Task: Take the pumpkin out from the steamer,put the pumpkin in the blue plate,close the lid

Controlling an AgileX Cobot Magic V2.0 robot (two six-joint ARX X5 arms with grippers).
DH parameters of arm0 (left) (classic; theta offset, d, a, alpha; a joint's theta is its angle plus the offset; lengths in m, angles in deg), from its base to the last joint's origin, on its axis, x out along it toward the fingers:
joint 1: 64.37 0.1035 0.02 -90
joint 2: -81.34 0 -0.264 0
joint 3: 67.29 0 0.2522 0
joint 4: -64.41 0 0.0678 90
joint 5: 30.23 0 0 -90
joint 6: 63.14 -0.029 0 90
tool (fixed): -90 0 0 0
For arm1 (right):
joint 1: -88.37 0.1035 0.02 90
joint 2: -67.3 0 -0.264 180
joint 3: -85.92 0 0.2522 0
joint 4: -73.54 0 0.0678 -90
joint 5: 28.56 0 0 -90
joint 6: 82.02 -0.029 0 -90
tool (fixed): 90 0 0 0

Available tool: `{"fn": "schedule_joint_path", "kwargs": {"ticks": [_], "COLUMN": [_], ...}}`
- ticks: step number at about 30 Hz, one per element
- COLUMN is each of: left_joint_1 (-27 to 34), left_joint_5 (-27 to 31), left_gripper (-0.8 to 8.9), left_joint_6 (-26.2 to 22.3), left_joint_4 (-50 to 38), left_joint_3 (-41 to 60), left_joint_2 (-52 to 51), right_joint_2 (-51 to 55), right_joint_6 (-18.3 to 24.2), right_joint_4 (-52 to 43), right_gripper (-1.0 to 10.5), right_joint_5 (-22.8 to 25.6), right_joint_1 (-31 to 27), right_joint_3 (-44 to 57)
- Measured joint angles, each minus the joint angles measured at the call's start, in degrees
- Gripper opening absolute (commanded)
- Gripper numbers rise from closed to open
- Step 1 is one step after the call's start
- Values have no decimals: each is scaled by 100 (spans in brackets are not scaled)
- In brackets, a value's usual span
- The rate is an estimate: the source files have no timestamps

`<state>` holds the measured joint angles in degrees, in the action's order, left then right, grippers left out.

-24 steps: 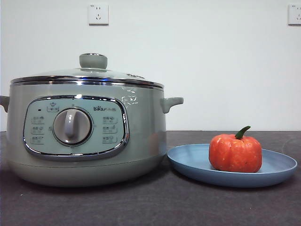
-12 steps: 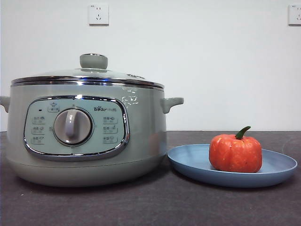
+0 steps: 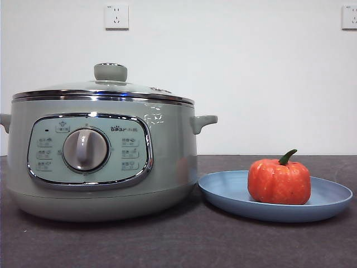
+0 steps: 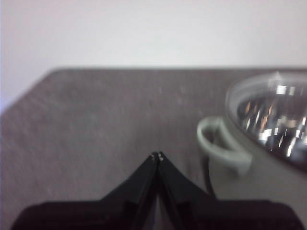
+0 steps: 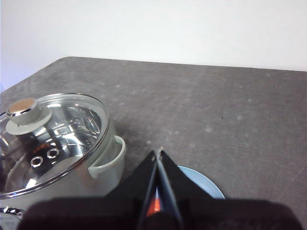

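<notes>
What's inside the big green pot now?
Through the glass lid, the steamer shows only a shiny metal tray with holes. Nothing orange is in there. The pumpkin sits on the blue plate. Below the tray is hidden.

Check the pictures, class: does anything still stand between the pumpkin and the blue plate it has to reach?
Nothing does: the pumpkin already sits on the blue plate, beside the steamer, whose lid is on. Neither gripper is near it.
</notes>
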<state>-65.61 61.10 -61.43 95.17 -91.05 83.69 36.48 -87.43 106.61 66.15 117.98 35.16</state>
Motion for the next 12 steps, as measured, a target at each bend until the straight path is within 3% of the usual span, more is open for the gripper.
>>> {"fn": "schedule_joint_path", "kwargs": {"ticks": [7,12], "left_joint_1": [0,0], "left_joint_5": [-15,-114], "left_gripper": [-4,-4], "left_joint_6": [120,319], "left_joint_4": [-557,-638], "left_joint_3": [837,894], "left_joint_2": [-210,-210], "right_joint_2": [0,0], "right_joint_6": [0,0], "right_joint_4": [2,31], "right_gripper": [-17,-17], "right_joint_5": [0,0], "right_joint_1": [0,0], "right_joint_3": [0,0]}}
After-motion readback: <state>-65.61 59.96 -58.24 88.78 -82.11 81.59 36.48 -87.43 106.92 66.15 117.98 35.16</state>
